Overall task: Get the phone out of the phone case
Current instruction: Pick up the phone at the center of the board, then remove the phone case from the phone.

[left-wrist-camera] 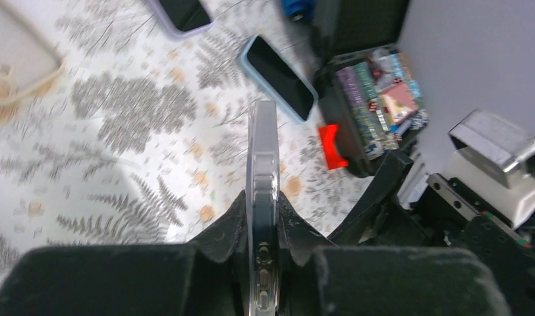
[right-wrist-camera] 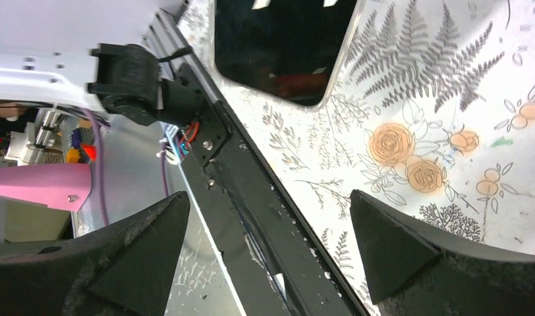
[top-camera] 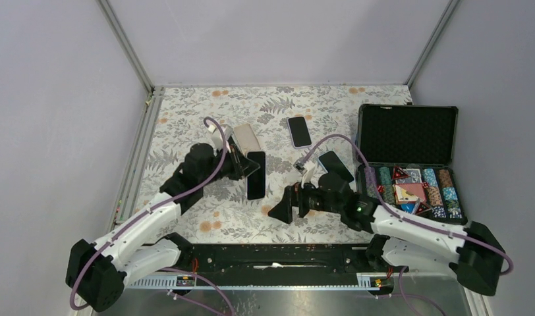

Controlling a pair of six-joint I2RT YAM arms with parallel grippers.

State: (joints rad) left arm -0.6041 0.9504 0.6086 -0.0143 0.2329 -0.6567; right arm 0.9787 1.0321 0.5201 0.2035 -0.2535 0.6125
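**mo:** Fingers (left-wrist-camera: 225, 230) on the left gripper (left-wrist-camera: 262, 218) are pinched narrow, one on each flat face of the phone (top-camera: 256, 176). The wrist cam looks straight along its thin side, with the clear case (left-wrist-camera: 263, 164) wrapped round it. The phone's in the middle of the table, its long side running near-to-far. Can't tell if its end touches the cloth.

**jin:** And the other arm?

**mo:** The right gripper (right-wrist-camera: 268, 201) is spread wide with nothing between its jaws. It sits just on the near side of the held phone, over the floral cloth (top-camera: 205, 105) and close to the black rail (top-camera: 278, 253) along the near edge.

**jin:** Room to move?

**mo:** Plenty of bare cloth to the left, up to the metal frame (top-camera: 138, 151) at that edge, and along the back by the wall. The right side's tighter. A blue-cased phone (top-camera: 335, 164) lies just beside the right arm and another phone (top-camera: 299, 131) lies further back. A beige item (top-camera: 247, 138) lies right behind the left gripper.

**jin:** What's the box?

**mo:** That's a black chip case (top-camera: 449, 112) by the right edge, lying open. The lid half is plain dark foam. The bottom half holds poker chips (top-camera: 443, 187) in rows, with some cards (top-camera: 410, 192) among them.
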